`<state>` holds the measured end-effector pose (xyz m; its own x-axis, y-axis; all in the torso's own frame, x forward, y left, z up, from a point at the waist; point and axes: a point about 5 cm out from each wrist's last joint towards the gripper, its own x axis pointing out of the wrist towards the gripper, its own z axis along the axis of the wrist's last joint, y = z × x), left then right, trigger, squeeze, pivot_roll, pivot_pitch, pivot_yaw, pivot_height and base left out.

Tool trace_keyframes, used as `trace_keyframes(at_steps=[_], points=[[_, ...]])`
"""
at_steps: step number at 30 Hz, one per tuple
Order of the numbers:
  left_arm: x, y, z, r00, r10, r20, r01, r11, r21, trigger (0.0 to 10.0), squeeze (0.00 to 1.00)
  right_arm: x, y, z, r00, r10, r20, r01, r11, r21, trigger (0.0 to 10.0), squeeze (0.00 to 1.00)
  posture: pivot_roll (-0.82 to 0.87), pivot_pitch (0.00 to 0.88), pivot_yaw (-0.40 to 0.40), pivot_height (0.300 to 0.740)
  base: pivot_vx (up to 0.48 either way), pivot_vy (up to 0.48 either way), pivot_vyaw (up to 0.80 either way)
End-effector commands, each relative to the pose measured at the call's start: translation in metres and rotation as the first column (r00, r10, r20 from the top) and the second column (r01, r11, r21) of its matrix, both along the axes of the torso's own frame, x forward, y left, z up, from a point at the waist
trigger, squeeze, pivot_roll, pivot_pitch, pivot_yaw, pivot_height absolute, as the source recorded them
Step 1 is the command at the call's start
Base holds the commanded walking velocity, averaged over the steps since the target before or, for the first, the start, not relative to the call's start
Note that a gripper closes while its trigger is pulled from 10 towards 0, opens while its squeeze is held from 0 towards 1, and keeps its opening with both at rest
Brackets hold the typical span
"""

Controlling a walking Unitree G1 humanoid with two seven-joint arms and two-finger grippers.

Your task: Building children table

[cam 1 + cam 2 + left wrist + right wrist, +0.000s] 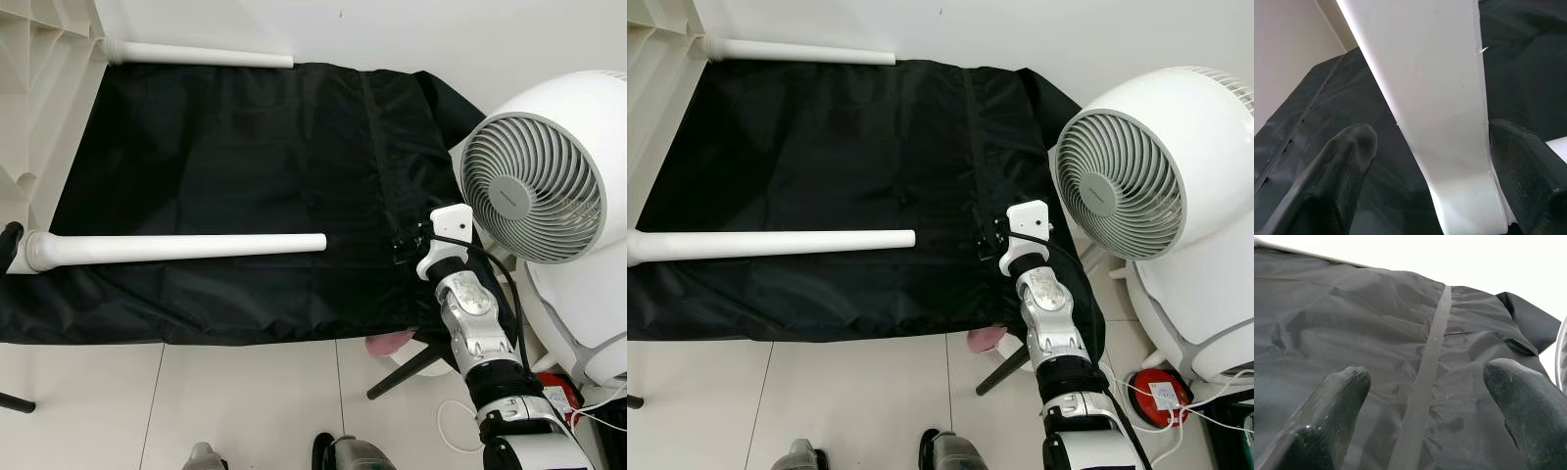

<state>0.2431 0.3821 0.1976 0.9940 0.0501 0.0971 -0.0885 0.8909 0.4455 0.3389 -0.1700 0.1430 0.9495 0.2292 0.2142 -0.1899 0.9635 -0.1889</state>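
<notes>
A white children's table [39, 98] lies on its side at the far left, on a black cloth [235, 157] spread over a table. Two round white legs stick out from it to the right, a far leg [196, 54] and a near leg [176, 247]. My left gripper [1435, 142] is at the base of the near leg, open. Its two black fingers [1347, 161] straddle the edge of the white table's top; one pad touches it and the other stands off a little. My right gripper [404, 245] hovers open over the cloth's right edge, holding nothing.
A large white fan [534, 186] stands close to the right of my right arm. Below it are a black stand leg [407, 370], something pink [392, 343], a red item [1156, 397] and white cables. Pale tiled floor [245, 401] lies in front of the cloth.
</notes>
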Motion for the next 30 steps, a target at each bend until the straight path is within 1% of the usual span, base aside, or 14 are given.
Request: trace_keyframes(at_steps=[1,9,11,16,21,23,25,28,29,30], points=[[-0.008,0.021,0.004,0.947,0.299,0.118,-0.296,0.954,-0.037,10.0,0.0,-0.003,-0.005,-0.002,1.0,-0.019,0.002,0.019,1.0,0.01,10.0,0.0,-0.02,0.129,-0.027,0.74,0.0,0.0,0.0],[-0.01,0.024,0.005,0.94,0.315,0.127,-0.315,0.949,-0.025,10.0,0.0,-0.001,-0.003,-0.001,1.0,-0.012,0.004,0.012,1.0,0.009,10.0,0.0,-0.02,0.129,-0.027,0.74,0.0,0.0,0.0],[-0.011,0.025,0.005,0.941,0.315,0.124,-0.316,0.949,-0.01,10.0,0.0,-0.001,-0.003,-0.001,1.0,-0.012,0.003,0.012,1.0,0.009,10.0,0.0,-0.01,0.127,-0.033,0.74,0.0,0.0,0.0],[-0.01,0.027,0.004,0.949,0.299,0.104,-0.304,0.952,0.041,10.0,0.0,0.0,-0.002,-0.001,1.0,-0.008,0.002,0.008,1.0,0.009,10.0,0.0,-0.01,0.13,-0.033,0.74,0.0,0.0,0.0],[-0.006,0.024,0.005,0.954,0.28,0.105,-0.286,0.957,0.041,10.0,0.0,0.0,-0.001,-0.001,1.0,-0.004,0.001,0.004,1.0,0.01,10.0,0.0,-0.01,0.13,-0.033,0.74,0.0,0.0,0.0],[-0.006,0.021,0.003,0.957,0.273,0.102,-0.277,0.96,0.031,10.0,0.0,-0.001,-0.001,-0.002,1.0,-0.004,0.001,0.004,1.0,0.01,10.0,0.0,-0.01,0.13,-0.033,0.74,0.0,0.0,0.0],[-0.004,0.014,0.001,0.963,0.251,0.101,-0.254,0.967,0.017,10.0,0.0,-0.002,-0.001,-0.003,1.0,0.001,0.0,-0.001,1.0,0.011,10.0,0.0,-0.02,0.13,-0.026,0.74,0.0,0.0,0.0],[-0.009,-0.009,-0.007,0.966,0.23,0.117,-0.226,0.973,-0.05,10.0,0.0,-0.003,-0.002,-0.004,1.0,0.003,-0.003,-0.003,1.0,0.008,10.0,0.0,-0.02,0.13,-0.021,0.74,0.0,0.0,0.0],[-0.009,-0.009,-0.007,0.966,0.23,0.117,-0.226,0.973,-0.05,10.0,0.0,-0.003,-0.002,-0.004,1.0,0.003,-0.003,-0.003,1.0,0.008,10.0,0.0,-0.02,0.13,-0.021,0.74,0.0,0.0,0.0],[-0.011,-0.019,-0.01,0.965,0.231,0.125,-0.223,0.972,-0.078,10.0,0.0,-0.003,-0.002,-0.004,1.0,0.002,-0.004,-0.002,1.0,0.008,10.0,0.0,-0.02,0.129,-0.023,0.74,0.0,0.0,0.0]])
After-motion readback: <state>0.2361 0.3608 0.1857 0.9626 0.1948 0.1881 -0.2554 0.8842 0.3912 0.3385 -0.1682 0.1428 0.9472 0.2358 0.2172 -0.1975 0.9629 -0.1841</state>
